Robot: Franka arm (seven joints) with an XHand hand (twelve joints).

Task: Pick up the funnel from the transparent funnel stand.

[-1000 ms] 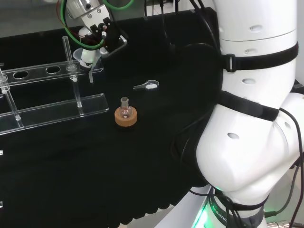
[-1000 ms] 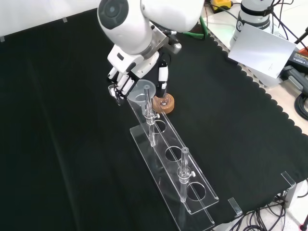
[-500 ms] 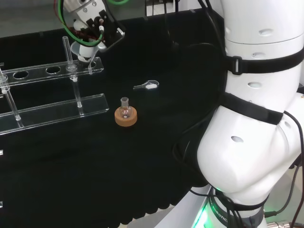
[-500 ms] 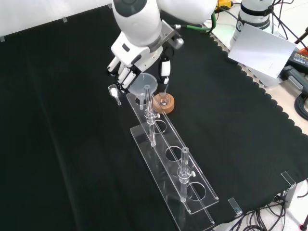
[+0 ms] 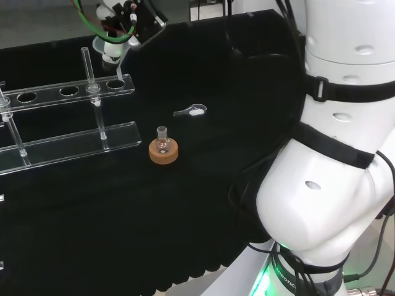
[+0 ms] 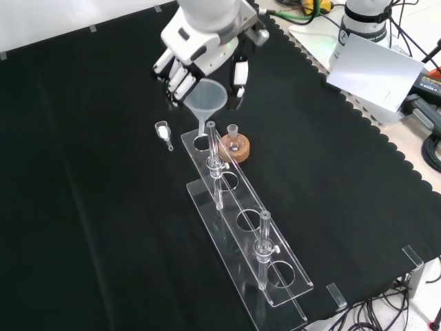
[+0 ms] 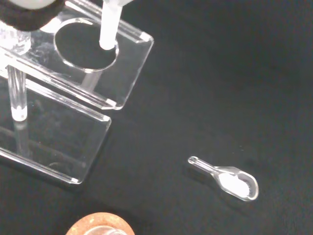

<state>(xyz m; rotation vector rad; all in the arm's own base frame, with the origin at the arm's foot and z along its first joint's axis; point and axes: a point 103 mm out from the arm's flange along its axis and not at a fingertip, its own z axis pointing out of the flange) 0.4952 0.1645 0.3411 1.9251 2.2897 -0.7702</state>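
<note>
The arm reaches out from its base with the hand (image 6: 203,52) at its far end, raised above the tabletop (image 6: 83,207). In the front view the hand comes in from the top, palm turned down, with its white fingers (image 6: 180,77) curled on one side and the black-and-white thumb (image 6: 240,74) hanging on the other, pinching the funnel (image 6: 207,96) between them. In the head view the hand (image 5: 126,21) sits at the upper left, with green and red cables looping past its wrist, while the arm's large white links, strapped with black bands, stand at the right.
</note>
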